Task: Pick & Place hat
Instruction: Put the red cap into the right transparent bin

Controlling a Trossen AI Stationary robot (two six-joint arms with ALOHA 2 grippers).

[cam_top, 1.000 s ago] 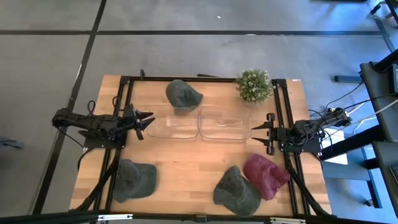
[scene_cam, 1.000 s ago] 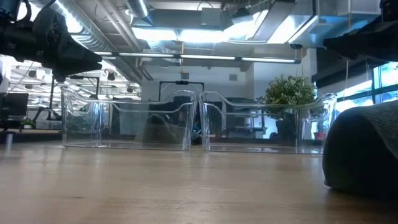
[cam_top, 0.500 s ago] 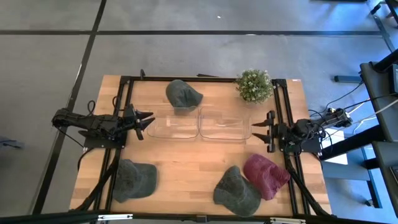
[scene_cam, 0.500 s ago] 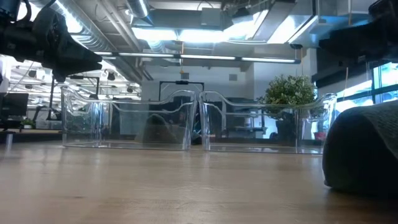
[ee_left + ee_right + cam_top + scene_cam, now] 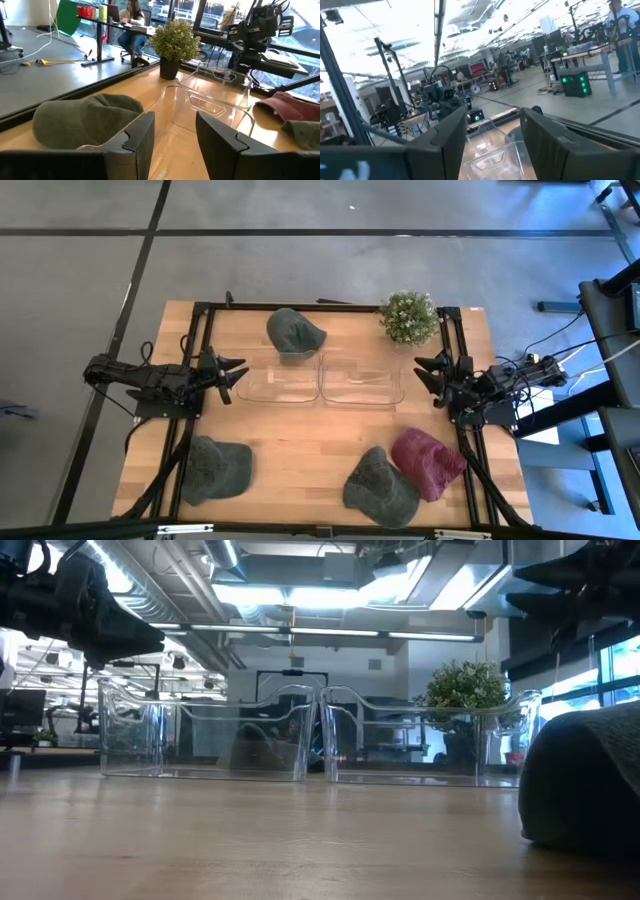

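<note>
Several hats lie on the wooden table: a green one (image 5: 295, 332) at the far edge behind the bins, a green one (image 5: 215, 468) near left, a green one (image 5: 378, 488) near centre, and a maroon one (image 5: 428, 463) beside it. Two clear bins (image 5: 322, 382) stand side by side mid-table. My left gripper (image 5: 232, 375) hovers open at the left bin's left end; its wrist view shows the far green hat (image 5: 85, 120) and the bin (image 5: 210, 105) ahead. My right gripper (image 5: 425, 376) hovers open at the right bin's right end, above the table and apart from every hat.
A potted plant (image 5: 408, 317) stands at the far right corner, close behind my right gripper. Black frame rails (image 5: 452, 340) run along both table sides. In the low view a hat (image 5: 585, 780) bulks at the right, in front of the bins (image 5: 320, 735).
My right gripper has moved toward the table's far edge and risen, drawing slightly away from the right bin's end and nearer the plant, and its fingers have turned about. The left arm and all hats have stayed where they were.
</note>
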